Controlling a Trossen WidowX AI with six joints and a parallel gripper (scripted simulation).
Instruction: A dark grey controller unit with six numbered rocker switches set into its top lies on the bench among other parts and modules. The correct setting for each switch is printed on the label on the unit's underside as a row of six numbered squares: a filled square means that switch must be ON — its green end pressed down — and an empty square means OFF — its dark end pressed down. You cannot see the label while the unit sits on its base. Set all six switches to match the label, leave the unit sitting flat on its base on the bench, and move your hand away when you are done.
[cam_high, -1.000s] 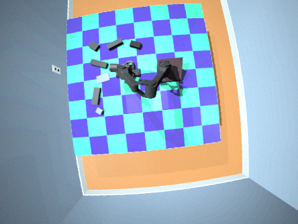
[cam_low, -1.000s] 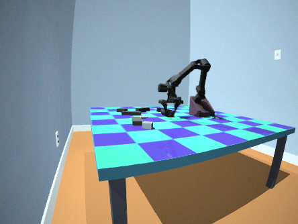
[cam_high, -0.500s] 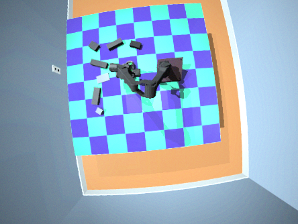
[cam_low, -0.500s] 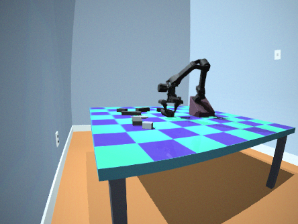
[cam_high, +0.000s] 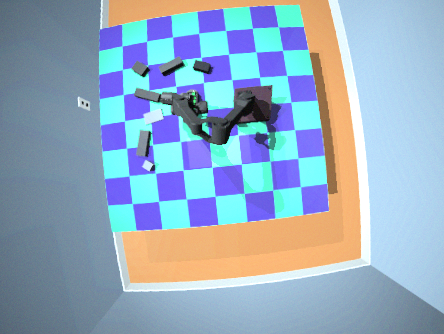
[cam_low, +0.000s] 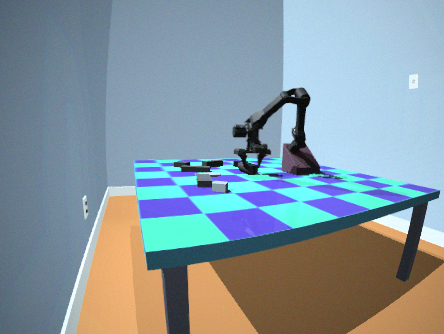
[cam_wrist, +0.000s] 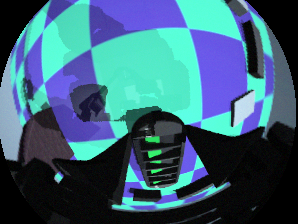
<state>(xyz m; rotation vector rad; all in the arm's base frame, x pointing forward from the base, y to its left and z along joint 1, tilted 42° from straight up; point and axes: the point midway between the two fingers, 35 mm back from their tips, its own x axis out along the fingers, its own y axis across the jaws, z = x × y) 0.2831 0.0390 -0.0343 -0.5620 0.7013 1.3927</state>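
The dark grey controller unit (cam_high: 196, 95) (cam_low: 247, 168) (cam_wrist: 159, 159) is between the fingers at the bench. Its switch side faces the wrist camera, with green parts showing on several rocker switches; their settings are too small to read surely. My gripper (cam_high: 195, 101) (cam_low: 250, 166) (cam_wrist: 158, 132) points down and is shut on the unit, one finger against each long side. In the exterior view the unit looks tilted, and whether it touches the bench cannot be told. Its underside label is hidden.
Grey blocks (cam_high: 171, 66) (cam_high: 202, 66) (cam_high: 141, 68) lie behind the unit. A long grey block (cam_high: 147, 94), a white plate (cam_high: 153, 116) (cam_wrist: 243, 107), another grey block (cam_high: 143, 143) and a small white block (cam_high: 148, 165) (cam_low: 220, 186) lie beyond the gripper. The arm's brownish mount (cam_high: 262, 107) (cam_wrist: 45, 140) stands opposite.
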